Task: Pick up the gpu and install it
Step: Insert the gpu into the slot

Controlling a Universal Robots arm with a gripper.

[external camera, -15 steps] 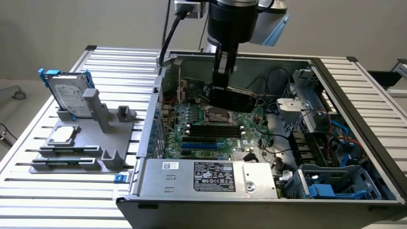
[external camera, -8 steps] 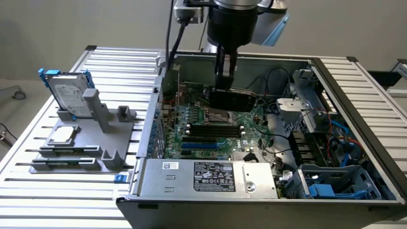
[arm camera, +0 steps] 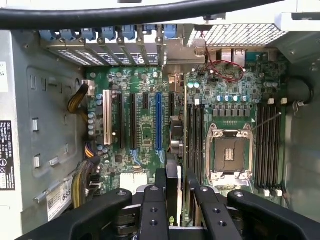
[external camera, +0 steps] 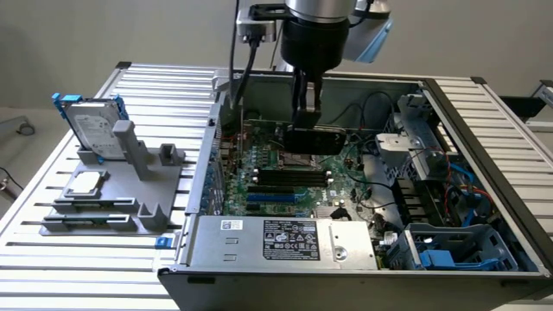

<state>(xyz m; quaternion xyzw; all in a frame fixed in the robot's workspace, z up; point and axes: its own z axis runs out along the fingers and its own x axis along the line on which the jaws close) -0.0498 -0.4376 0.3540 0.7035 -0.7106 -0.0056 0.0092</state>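
gripper [external camera: 309, 126] fingers [arm camera: 154, 205] pinching gpu [external camera: 315, 140] edge-on | held above motherboard [external camera: 285, 188] inside open computer case [external camera: 484, 123], near its middle | power supply [external camera: 289, 238] along case's front wall | grey holder [external camera: 151, 194] on bench [external camera: 87, 259], the exterior view's left edge: hard drive [external camera: 90, 129] upright, silver chip [external camera: 85, 183] flat

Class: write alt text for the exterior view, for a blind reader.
A robot gripper holds a thin black gpu card over the green motherboard in an open grey computer case. A grey stand at the exterior view's left carries a silver hard drive.
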